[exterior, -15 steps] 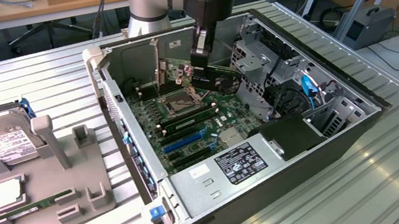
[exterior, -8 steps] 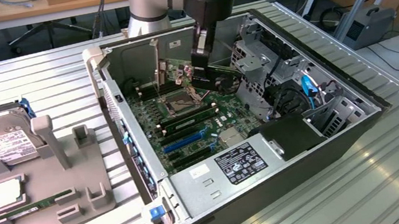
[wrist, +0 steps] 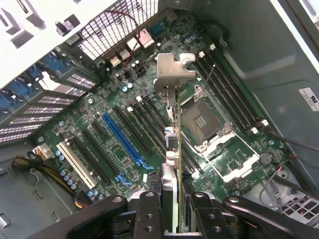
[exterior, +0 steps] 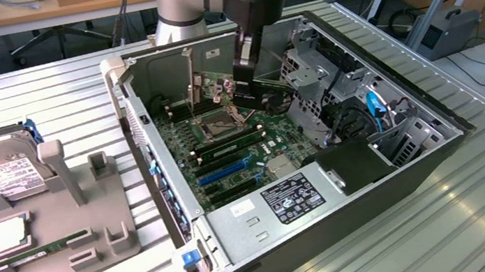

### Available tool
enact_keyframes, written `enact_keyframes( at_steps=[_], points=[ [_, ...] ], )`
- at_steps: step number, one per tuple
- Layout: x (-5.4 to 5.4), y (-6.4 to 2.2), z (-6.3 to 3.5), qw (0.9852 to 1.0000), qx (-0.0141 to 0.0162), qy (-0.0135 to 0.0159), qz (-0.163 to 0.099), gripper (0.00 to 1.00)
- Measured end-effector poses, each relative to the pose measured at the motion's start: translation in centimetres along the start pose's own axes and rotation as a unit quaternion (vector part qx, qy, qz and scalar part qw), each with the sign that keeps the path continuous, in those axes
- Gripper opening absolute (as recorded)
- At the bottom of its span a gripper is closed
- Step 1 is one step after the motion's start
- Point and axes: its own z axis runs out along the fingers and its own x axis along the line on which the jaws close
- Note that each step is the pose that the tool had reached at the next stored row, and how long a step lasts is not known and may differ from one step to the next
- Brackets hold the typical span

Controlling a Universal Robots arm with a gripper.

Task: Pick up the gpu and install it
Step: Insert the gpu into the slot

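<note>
Gripper [wrist: 172,219] clamped on gpu [wrist: 174,79] over mobo [wrist: 84,134]; any skew vs PCIe slot [wrist: 122,142], you could jam the edge conn

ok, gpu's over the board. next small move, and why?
Probably a small sideways shift toward the blue slot before lowering. The pincer holds the gpu edge-on above the board, but it looks nearer the CPU socket than that slot.

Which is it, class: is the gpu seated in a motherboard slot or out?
Out. The gripper holds the gpu edge-on above the motherboard, and the long blue slot lies empty.
</note>
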Motion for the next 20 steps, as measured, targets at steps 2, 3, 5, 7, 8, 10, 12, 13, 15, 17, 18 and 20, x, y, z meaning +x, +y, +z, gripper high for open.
enact_keyframes(
  at_steps=[2, 3, 5, 7, 8, 10, 12, 13, 15, 17, 18, 20],
  points=[
    [0.0, 0.0, 0.0, 1.0, -0.0001, 0.0, -0.002, 0.27],
    [0.0, 0.0, 0.0, 1.0, -0.0001, 0.0, -0.003, 0.27],
    [0.0, 0.0, 0.0, 1.0, -0.0001, 0.0, -0.004, 0.27],
    [0.0, 0.0, 0.0, 1.0, -0.0002, 0.0001, -0.006, 0.27],
    [0.0, 0.0, 0.0, 1.0, -0.0002, 0.0001, -0.007, 0.27],
    [0.0, 0.0, 0.0, 0.9999, -0.0003, 0.0002, -0.01, 0.27],
    [0.0, 0.0, 0.0, 0.9999, -0.0003, 0.0002, -0.012, 0.27],
    [0.0, 0.0, 0.0, 0.9999, -0.0004, 0.0002, -0.013, 0.27],
    [0.0, 0.0, 0.0, 0.9999, -0.0004, 0.0002, -0.015, 0.27],
    [0.0, 0.0, 0.0, 0.9999, -0.0004, 0.0003, -0.017, 0.27],
    [0.0, 0.0, 0.0, 0.9998, -0.0005, 0.0003, -0.018, 0.27],
    [0.0, 0.0, 0.0, 0.9998, -0.0005, 0.0003, -0.02, 0.27]
  ],
)
